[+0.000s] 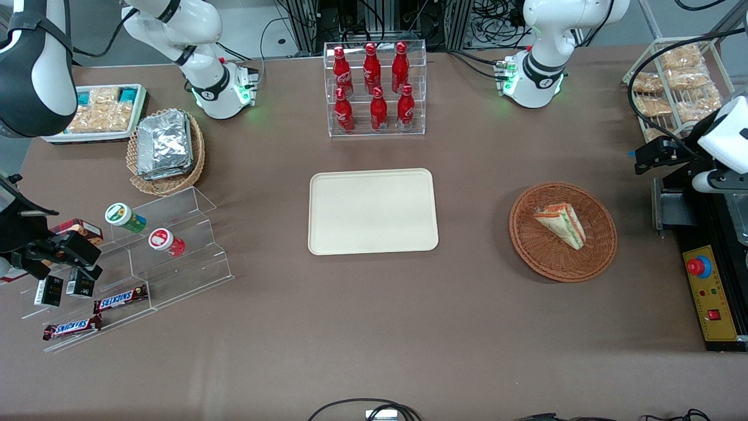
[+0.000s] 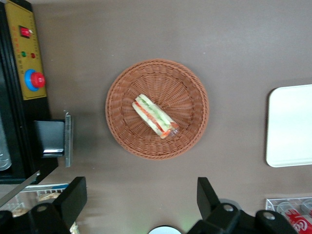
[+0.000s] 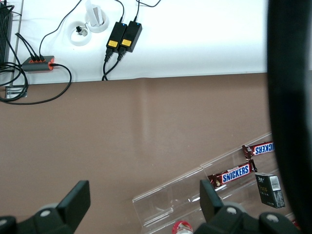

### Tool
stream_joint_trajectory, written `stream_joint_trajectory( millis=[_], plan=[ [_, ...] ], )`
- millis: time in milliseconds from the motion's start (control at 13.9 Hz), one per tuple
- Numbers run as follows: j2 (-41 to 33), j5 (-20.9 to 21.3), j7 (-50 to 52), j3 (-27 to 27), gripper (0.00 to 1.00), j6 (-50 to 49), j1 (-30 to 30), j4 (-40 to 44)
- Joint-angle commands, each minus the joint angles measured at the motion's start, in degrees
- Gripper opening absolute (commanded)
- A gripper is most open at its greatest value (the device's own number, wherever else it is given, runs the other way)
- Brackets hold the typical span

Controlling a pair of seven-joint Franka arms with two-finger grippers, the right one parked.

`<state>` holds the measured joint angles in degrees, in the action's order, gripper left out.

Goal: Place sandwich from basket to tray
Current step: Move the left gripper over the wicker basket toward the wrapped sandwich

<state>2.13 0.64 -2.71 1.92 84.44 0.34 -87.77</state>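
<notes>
The small triangular wedge sandwich (image 1: 561, 224) with pale bread and green, red and orange filling lies in the round reddish-brown wicker basket (image 1: 602, 257), right of centre in the front view. The flat rectangular cream-beige tray (image 1: 373, 211) sits bare at mid-frame on the brown worktop (image 1: 374, 327), well apart from the basket. The working arm's tool (image 2: 141, 197) hangs high above the basket with its two black fingers (image 2: 208, 195) spread wide and nothing between them.

The main risk, as I judge it, lies in the grasp. The wedge sits skewed in the basket and appears to be wrapped in clear film, so a descent not lined up across its narrow faces could slip off, squash the bread, or catch the wicker and drag the basket.

The wrist view shows the sandwich's layered edge and its angle to the fingers. The front view hardly shows the tool at its right edge, but gives the whole path to the tray.
</notes>
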Motion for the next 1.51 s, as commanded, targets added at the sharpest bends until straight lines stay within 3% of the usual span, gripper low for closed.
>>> stream_joint_trajectory(
  millis=[0,504,791,1007,1439],
  plan=[
    [-0.28,-1.34,-1.77,-0.69,1.00,0.46,-0.51,-0.47],
    [1.39,0.06,1.02,-0.69,1.00,0.99,-0.86,-1.51],
    [-0.37,0.07,6.91,-0.52,1.00,11.60,-1.04,-13.80],
    [-0.81,0.07,14.91,-0.34,1.00,18.46,-1.22,-20.49],
    [-1.60,0.07,21.41,-0.25,1.00,32.61,-1.39,-33.14]
  ],
)
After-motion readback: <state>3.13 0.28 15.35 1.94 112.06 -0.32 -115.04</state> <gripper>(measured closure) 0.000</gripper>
